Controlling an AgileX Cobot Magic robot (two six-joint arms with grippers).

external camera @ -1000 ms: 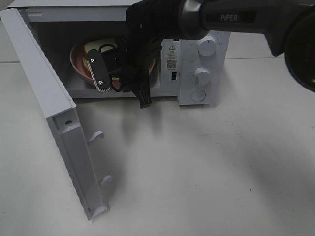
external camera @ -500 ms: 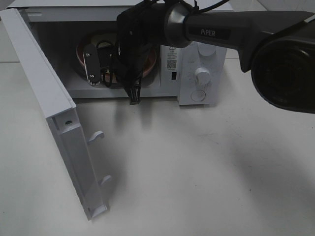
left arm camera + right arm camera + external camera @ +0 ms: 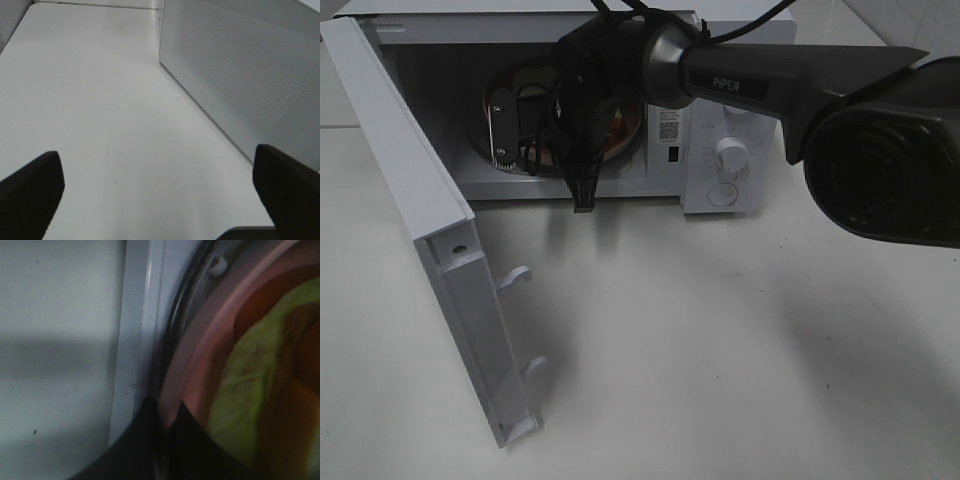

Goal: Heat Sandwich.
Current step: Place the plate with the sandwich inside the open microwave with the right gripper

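Location: white-bread sandwich with green filling [image 3: 250, 385] lies on round pink plate [image 3: 200, 350], inside open white microwave oven [image 3: 720, 110].
Right claw [image 3: 165, 417]: pinching the plate rim.
Left claw [image 3: 157, 160]: spread, empty, beside the oven's side wall.
Handling: probably soft, light, layers loose; best carried by the plate rim.
Count: one sandwich, one plate, one oven.

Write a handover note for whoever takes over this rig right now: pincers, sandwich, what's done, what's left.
Left pincer: open, empty, over the white table beside the white microwave.
Right pincer: inside the cavity, shut on the rim of the round pink plate.
Thick white-bread sandwich with green-yellow filling: on that plate, inside the cavity.
Done: white door open, plate and sandwich in; whether the plate is set down cannot be told.
Left: release the plate, withdraw the arm, close the door, start heating.
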